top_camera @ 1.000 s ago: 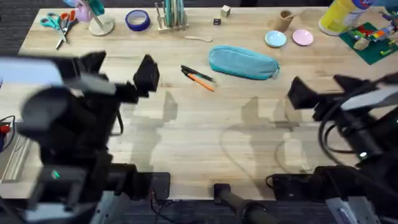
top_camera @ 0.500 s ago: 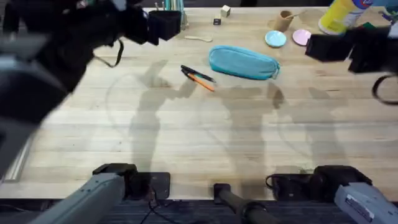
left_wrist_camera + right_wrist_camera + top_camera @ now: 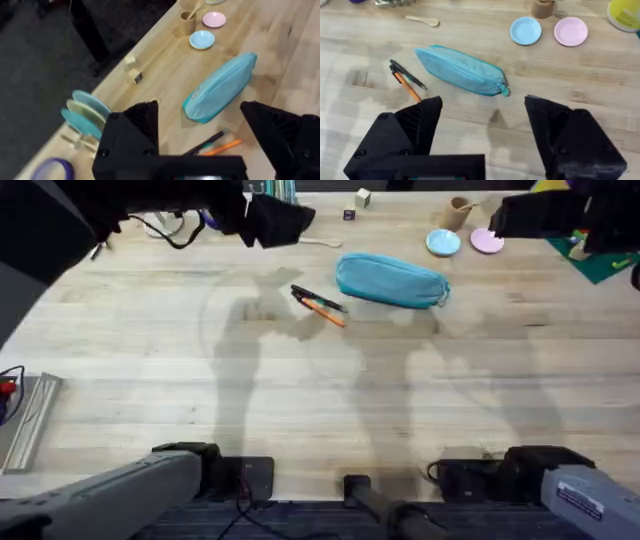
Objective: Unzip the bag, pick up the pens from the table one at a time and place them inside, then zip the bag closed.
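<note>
Both arms have swung up and toward the far side of the worktop since the earlier frames: the left gripper [image 3: 275, 220] now hangs over the far edge just left of centre, and the right gripper [image 3: 520, 218] over the far right near the dishes. Neither touches anything. In the wrist views each gripper's black fingers stand well apart and empty, the left gripper [image 3: 220, 132] and the right gripper [image 3: 482, 127] both looking down on the pouch.

The teal oblong fabric pencil pouch [image 3: 390, 280] lies flat on the light wooden worktop [image 3: 300, 400], its zipper seemingly shut; the pull appears to sit at its right end [image 3: 505, 91], though it is small. Just left of the pouch, the thin black pen [image 3: 313, 297] and the thin orange pen [image 3: 326, 311] lie side by side, touching or nearly so. A round light-blue dish [image 3: 442, 242] and a pink dish [image 3: 487, 240] sit beyond the pouch's right end.

The task looks to be at its opening step, the approach for unzipping. The next move likely calls for one gripper to descend and pin the pouch while the other closes on the small zipper pull, a fine target needing careful alignment.
</note>
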